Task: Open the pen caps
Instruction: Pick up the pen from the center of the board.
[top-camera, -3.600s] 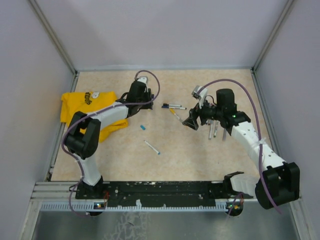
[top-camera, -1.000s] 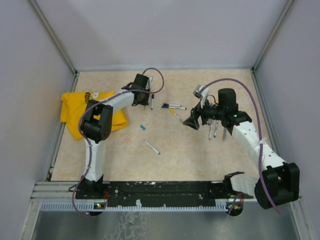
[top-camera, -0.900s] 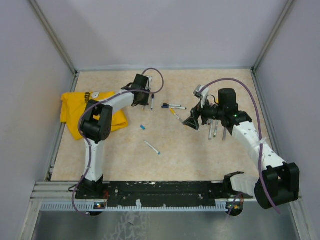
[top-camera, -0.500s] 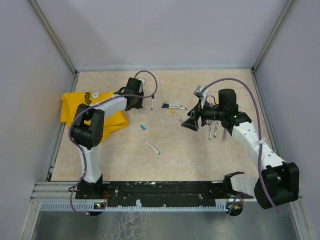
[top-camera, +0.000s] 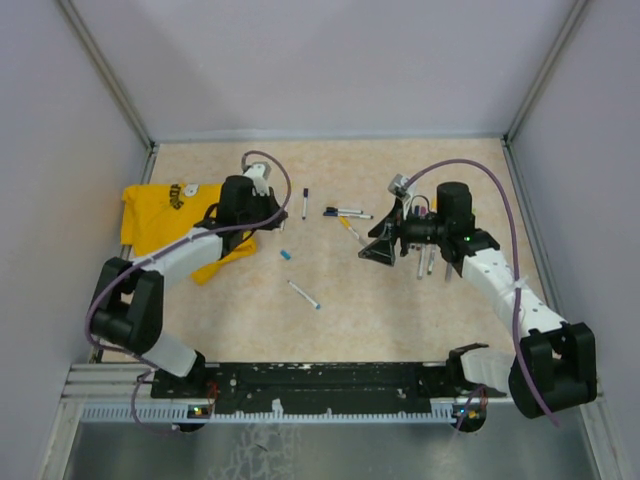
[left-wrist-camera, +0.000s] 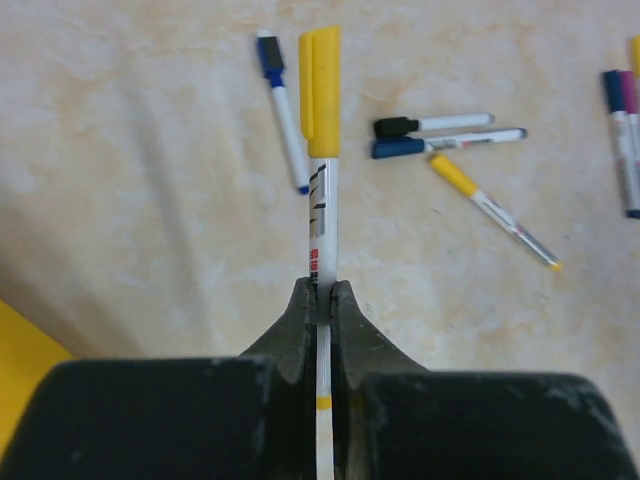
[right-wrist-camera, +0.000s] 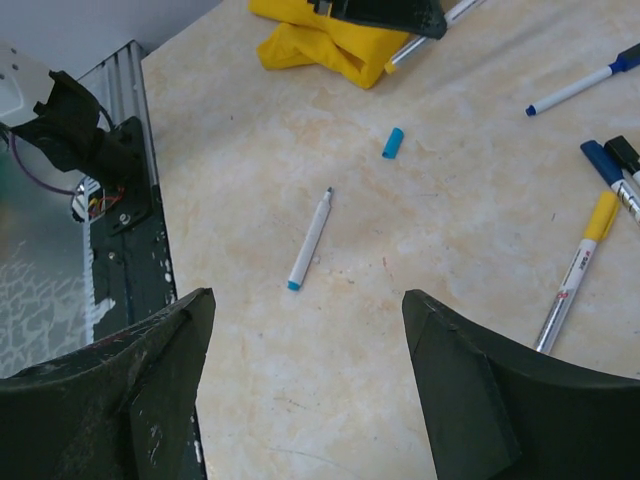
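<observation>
Left gripper clamped on a pen, right gripper spread wide
You see the left jaws pressed tight on the whitish barrel; the yellow cap sits on the pen's far end, just beside a blue pen lying on the table. Your right gripper holds nothing and hangs to the right of a loose cyan cap and an uncapped pen. Farther off, a black cap and a blue cap close two pens lying side by side
</observation>
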